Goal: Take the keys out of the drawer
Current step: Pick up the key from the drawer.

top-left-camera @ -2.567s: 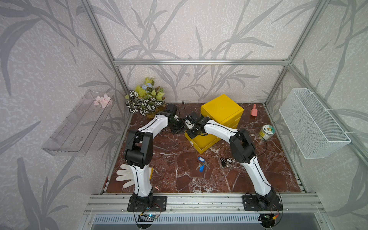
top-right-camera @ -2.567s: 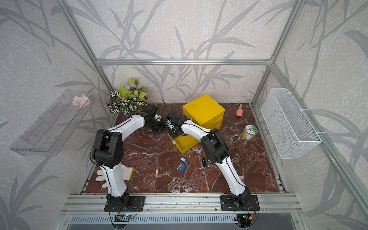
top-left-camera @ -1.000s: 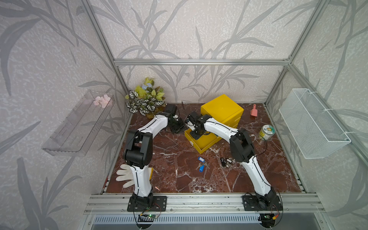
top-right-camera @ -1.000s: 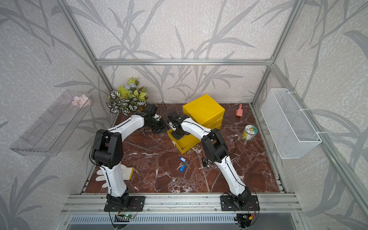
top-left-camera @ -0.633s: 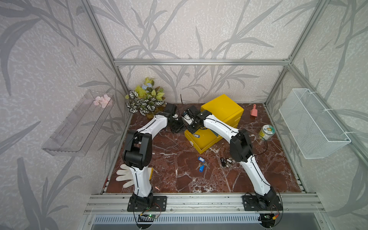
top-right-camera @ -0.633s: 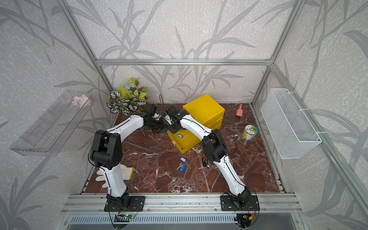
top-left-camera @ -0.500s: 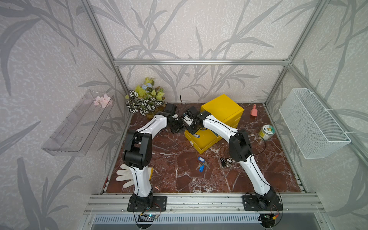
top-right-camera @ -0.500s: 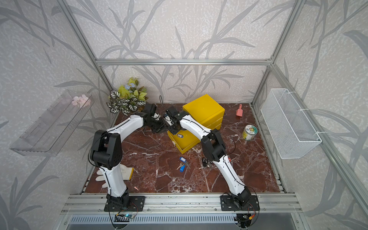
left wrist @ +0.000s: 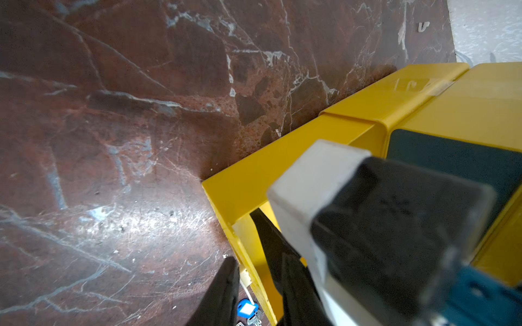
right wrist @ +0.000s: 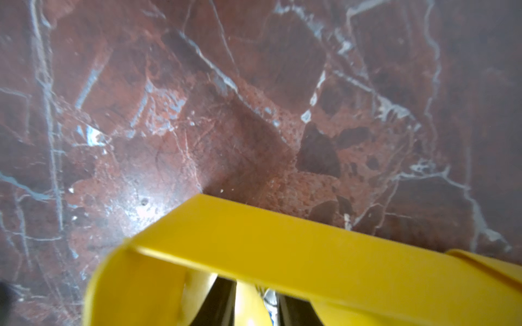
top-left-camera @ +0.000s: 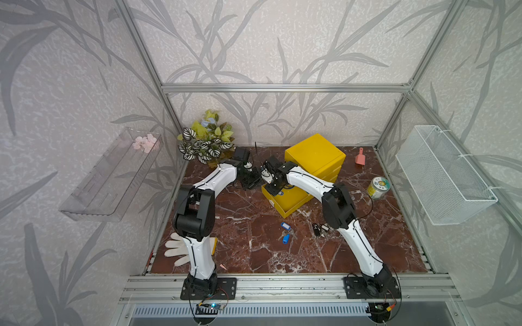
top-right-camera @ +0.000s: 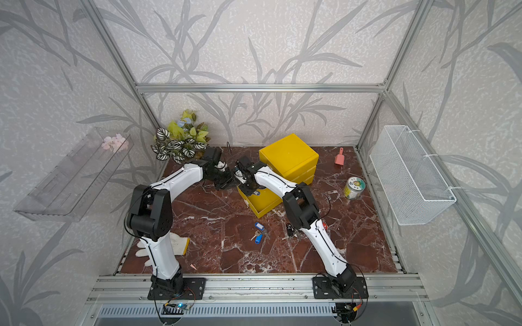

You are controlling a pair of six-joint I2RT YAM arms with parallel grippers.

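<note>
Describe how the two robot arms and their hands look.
Both the left arm and the right arm have white links, bulky black joints and black base plates. Thin black cables run along them. The left hand and right hand are black.

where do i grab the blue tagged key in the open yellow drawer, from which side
Probably the blue tag, taken straight down from above: the drawer is open-topped and its walls block any sideways approach. The tag sits close to a front corner, so keep the jaws parallel to that wall.
</note>
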